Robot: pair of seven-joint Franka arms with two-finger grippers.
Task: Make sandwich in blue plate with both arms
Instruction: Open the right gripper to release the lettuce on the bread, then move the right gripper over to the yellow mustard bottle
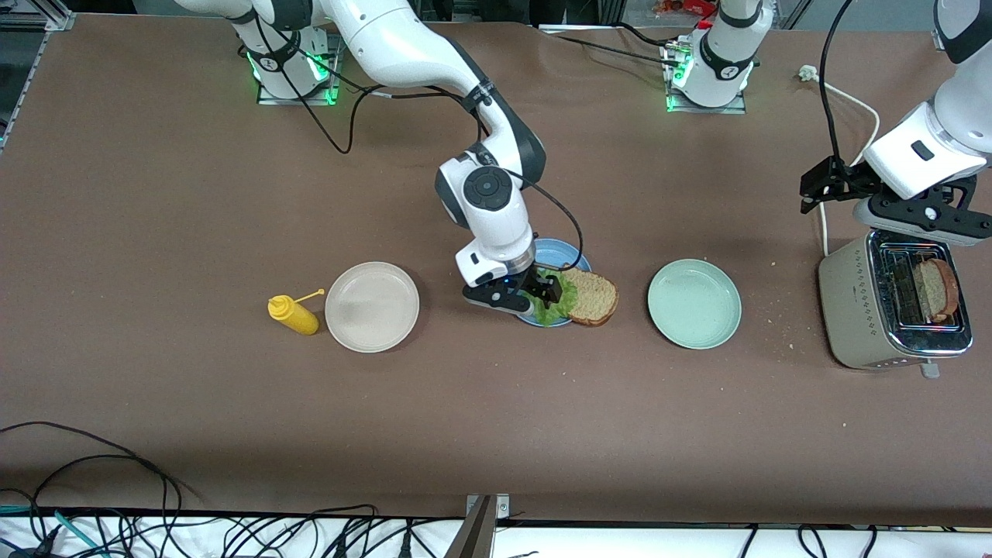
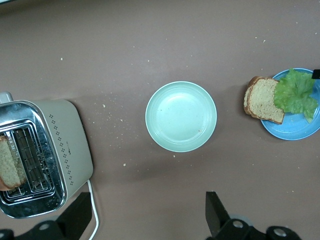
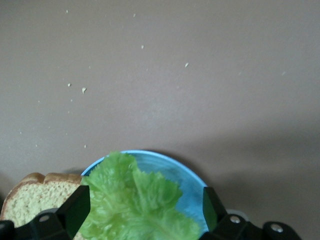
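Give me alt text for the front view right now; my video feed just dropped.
The right gripper hangs open over the blue plate, where a lettuce leaf lies beside a bread slice that overhangs the rim. The left gripper is above the toaster, which holds another slice. A pale green plate, cream plate and yellow bottle sit alongside.

Table (image 1: pixel 194 232): matt brown covering, smooth, dusted with crumbs. Blue plate (image 2: pixel 295 127), green plate (image 1: pixel 694 303) and cream plate (image 1: pixel 372 307): matt, smooth, plastic-looking; bottle (image 1: pixel 293 314): glossy yellow plastic; toaster (image 1: pixel 891 310): beige matt sides with a mirror-bright metal top. Bread (image 1: pixel 593 297): rough, porous crumb with darker crust; lettuce (image 3: pixel 135 205): ruffled, veined, slightly glossy; arms: glossy white shells, with matt black grippers (image 1: pixel 535 293).
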